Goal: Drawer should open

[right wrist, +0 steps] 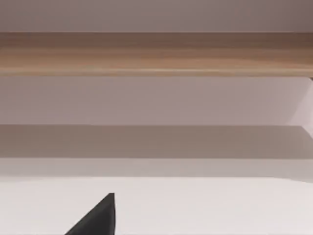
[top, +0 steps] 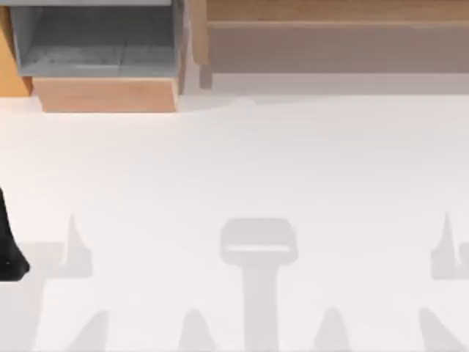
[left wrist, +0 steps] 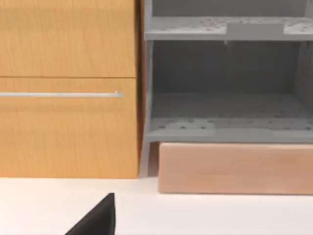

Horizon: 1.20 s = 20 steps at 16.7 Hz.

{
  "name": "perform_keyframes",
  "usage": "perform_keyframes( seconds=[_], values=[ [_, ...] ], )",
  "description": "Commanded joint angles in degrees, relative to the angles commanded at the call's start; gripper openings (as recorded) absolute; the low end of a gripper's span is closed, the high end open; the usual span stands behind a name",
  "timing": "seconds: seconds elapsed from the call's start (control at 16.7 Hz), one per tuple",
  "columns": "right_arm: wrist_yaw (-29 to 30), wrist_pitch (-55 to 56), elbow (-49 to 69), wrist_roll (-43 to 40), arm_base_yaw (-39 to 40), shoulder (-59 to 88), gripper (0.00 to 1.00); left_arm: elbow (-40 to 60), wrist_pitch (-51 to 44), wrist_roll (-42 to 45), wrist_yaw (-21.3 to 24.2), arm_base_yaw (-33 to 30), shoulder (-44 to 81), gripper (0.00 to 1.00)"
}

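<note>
My left arm (top: 9,242): plain matte black, angular shape at top view's lower left edge. Each wrist view: black, sharp-cornered wedge of my own body.

From my remote station I see a plain white tabletop (top: 242,161) carrying, along its far edge, a light wooden cabinet with grey inner shelves (top: 102,44) at the left and a long wooden ledge (top: 330,15) at the right.

Overhead table (top: 234,169) view; low wrist views cabinetward
</note>
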Motion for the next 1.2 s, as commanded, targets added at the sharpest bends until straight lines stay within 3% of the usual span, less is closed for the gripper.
perform_keyframes(
  seconds=[0.3,0.9,1.2],
  values=[
    [0.0,0.0,0.0,0.0,0.0,0.0,1.0,3.8,1.3,0.0,-3.2,-2.8,3.9,1.0],
    [0.0,0.0,0.0,0.0,0.0,0.0,1.0,29.3,9.4,0.5,-24.3,-24.2,39.9,1.0],
    [0.0,0.0,0.0,0.0,0.0,0.0,1.0,37.2,12.3,0.8,-30.2,-30.5,49.1,1.0]
  ],
)
